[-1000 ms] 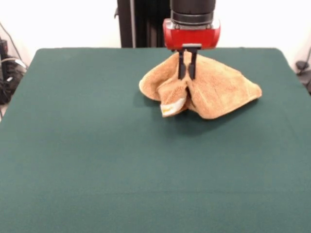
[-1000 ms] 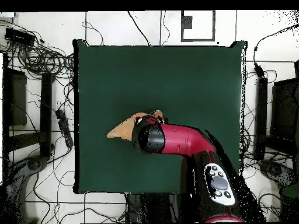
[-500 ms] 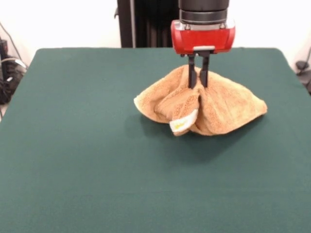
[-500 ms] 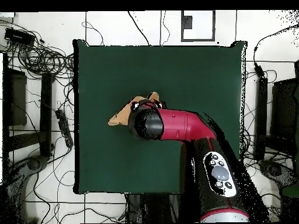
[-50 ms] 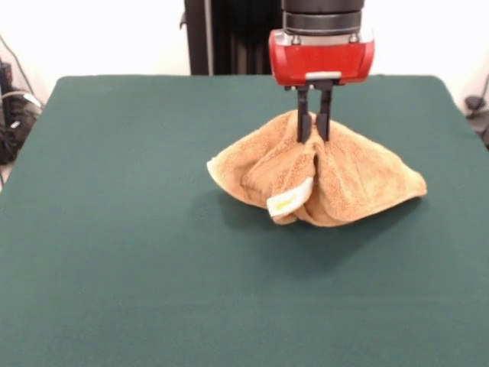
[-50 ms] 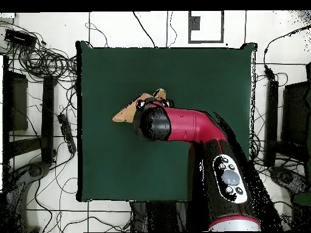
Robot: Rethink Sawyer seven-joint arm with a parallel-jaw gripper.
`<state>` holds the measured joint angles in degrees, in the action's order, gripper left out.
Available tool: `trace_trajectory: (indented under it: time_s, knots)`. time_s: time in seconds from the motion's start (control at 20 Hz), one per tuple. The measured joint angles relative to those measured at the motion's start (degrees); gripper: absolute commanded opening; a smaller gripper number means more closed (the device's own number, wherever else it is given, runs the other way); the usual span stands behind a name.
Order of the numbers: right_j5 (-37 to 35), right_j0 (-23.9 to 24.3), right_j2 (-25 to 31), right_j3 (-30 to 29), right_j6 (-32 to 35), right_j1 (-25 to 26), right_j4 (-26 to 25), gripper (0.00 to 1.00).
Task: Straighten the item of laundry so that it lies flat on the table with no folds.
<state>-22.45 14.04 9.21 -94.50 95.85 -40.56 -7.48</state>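
Worktop: dark green cloth surface point(image 5: 137, 252), bare apart from the towel; pale wall and dark pedestal column behind.
Front view, towel: you have the orange-tan towel point(image 5: 359, 180) tented right of centre toward the far side, its skirt hanging above the worktop, with a white tag point(image 5: 284, 202) on a fold facing the near edge.
Front view, end effector: the end effector point(image 5: 314, 130) has its fingers nearly together, pinching the peak of the towel.
Step in hand: judged as lifting and dragging to open the folds. Keep the pinch firm, raise until the folded layers hang free, then draw sideways low over the worktop so the trailing edge lays down flat.
Overhead view: the red arm point(image 6: 194, 127) covers most of the towel; only tan corners poke out left of and above the wrist.
View difference: only the front view shows the pinch and the tag; the overhead shows how much green worktop surrounds the towel on every side.
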Motion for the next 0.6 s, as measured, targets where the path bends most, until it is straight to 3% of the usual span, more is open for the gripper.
trace_trajectory:
  time_s: [0.25,0.6]
  knots:
    - [-1.1,-0.4,0.0,0.5,0.0,-0.7,0.0,0.00]
    - [-12.3,-3.4,0.0,6.8,0.0,-1.9,-0.2,0.00]
